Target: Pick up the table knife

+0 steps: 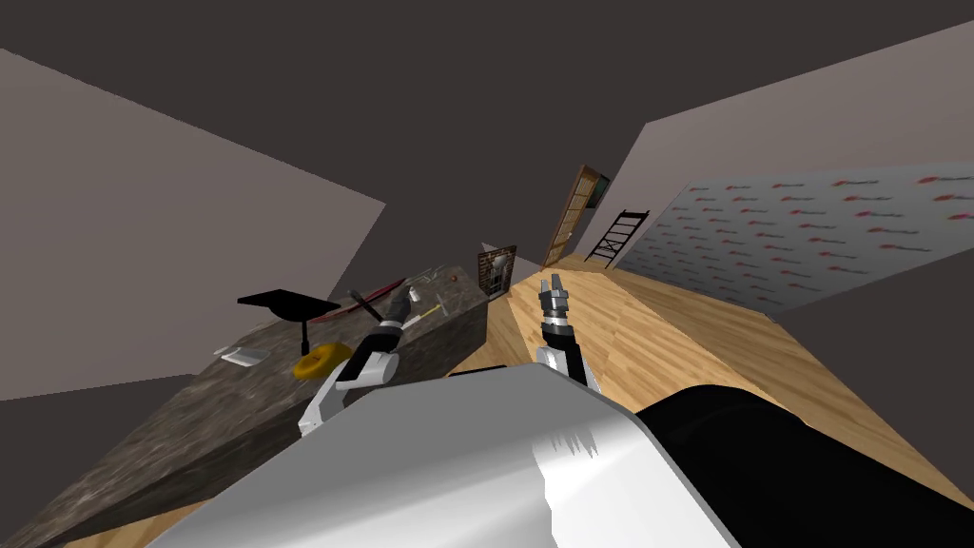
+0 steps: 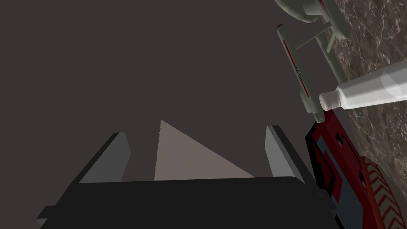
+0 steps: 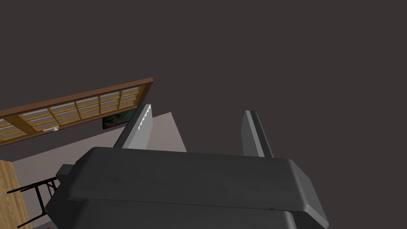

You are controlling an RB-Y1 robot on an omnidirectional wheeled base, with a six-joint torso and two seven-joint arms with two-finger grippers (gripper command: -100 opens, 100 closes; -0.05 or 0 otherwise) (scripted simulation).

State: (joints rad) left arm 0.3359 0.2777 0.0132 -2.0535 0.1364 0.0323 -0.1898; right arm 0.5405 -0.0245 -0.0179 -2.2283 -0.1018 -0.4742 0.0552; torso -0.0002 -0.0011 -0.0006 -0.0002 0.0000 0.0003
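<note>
Here the left gripper [image 2: 196, 133], fingers spread and empty, hovers over a dark marbled stone counter [image 1: 190, 419]. A white tube with a cap lies just beside its jaws. The right gripper [image 3: 197, 109], also spread, hangs well apart.

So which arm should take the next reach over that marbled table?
Left. The left gripper, open, is over the marbled table near the white tube; the right gripper hangs above the wooden floor.
</note>
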